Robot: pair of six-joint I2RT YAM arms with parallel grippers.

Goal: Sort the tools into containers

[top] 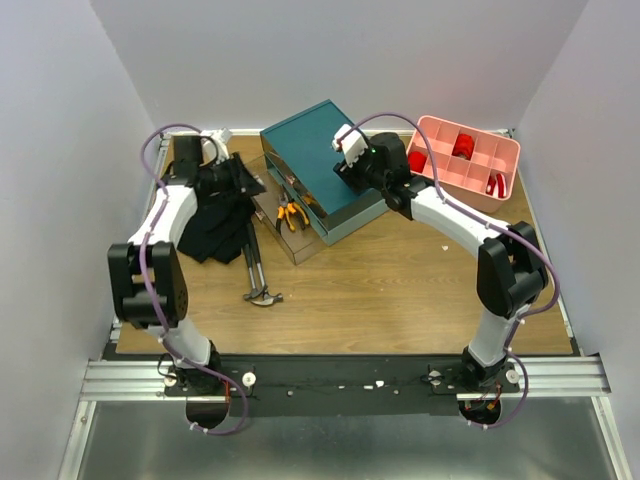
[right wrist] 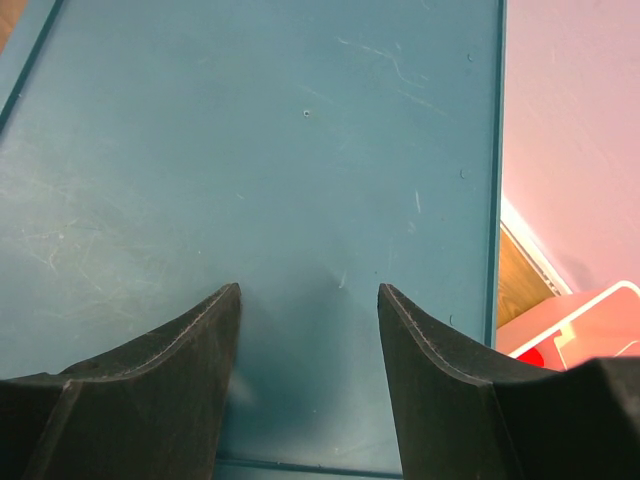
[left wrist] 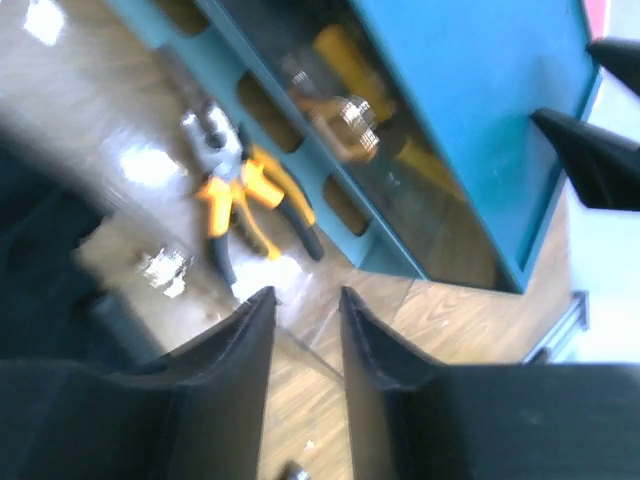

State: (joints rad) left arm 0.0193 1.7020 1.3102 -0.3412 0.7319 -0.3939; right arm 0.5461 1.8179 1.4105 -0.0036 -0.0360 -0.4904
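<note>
Left pincer [left wrist: 300, 297] hangs left of teal box [top: 310, 150], partly apart, empty; right pincer [right wrist: 309, 288] hovers over box top, wide, empty.

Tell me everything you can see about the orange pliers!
The pliers have orange handles with black on them and a grey metal head. They lie flat, handles a little spread, in the clear drawer pulled out of the teal box. The picture is blurry, so small details are lost. Nothing holds them: the left gripper hovers above, open and empty.
</note>
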